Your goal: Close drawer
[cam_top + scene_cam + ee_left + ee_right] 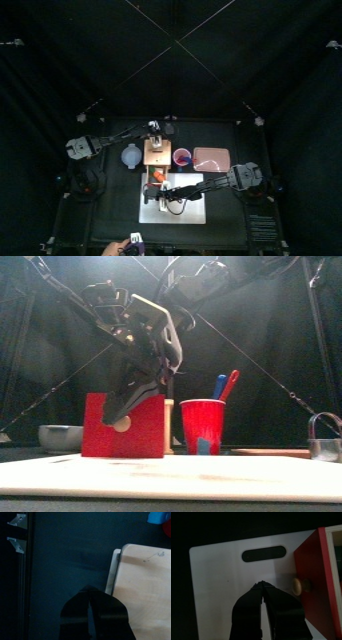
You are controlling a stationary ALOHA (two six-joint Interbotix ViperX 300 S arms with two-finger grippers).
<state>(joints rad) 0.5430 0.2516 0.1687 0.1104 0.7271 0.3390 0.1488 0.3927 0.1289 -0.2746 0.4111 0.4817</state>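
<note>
R gripper (pixel 262 587), jaws pressed together, is lining up w/ red drawer (pixel 314 582) front near knob (pixel 299 585), prob. to push. L gripper (pixel 93 597) is braced behind the drawer box; jaws look together.

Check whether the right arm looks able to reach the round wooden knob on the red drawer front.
Probably yes: in the right wrist view the right hand hangs over the white cutting board, the round wooden knob close beside it, nothing between them.
</note>
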